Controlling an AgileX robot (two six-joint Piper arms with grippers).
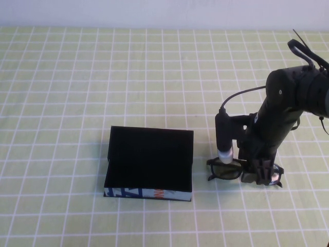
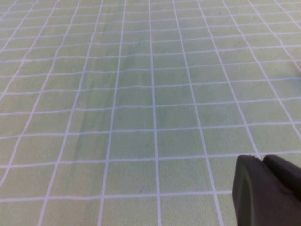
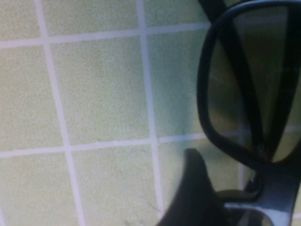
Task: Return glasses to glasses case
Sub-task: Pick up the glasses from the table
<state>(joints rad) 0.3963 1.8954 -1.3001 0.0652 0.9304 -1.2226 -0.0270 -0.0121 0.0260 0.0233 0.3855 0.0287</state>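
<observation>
The glasses [image 1: 234,170], black with thick rims and tinted lenses, lie on the green checked cloth to the right of the glasses case [image 1: 149,193]. The case is a black box lying open, with a blue, white and orange printed front. My right gripper [image 1: 262,174] is lowered onto the glasses near their right lens, open. In the right wrist view one of its fingers [image 3: 193,188] stands close beside the black frame [image 3: 203,94], with a sliver of cloth between them. My left gripper [image 2: 268,188] shows only in the left wrist view, over bare cloth, shut, with nothing in it.
The green cloth with white grid lines [image 1: 77,77] covers the whole table. A white wall runs along the far edge [image 1: 154,13]. A black cable [image 1: 241,98] loops off the right arm above the glasses.
</observation>
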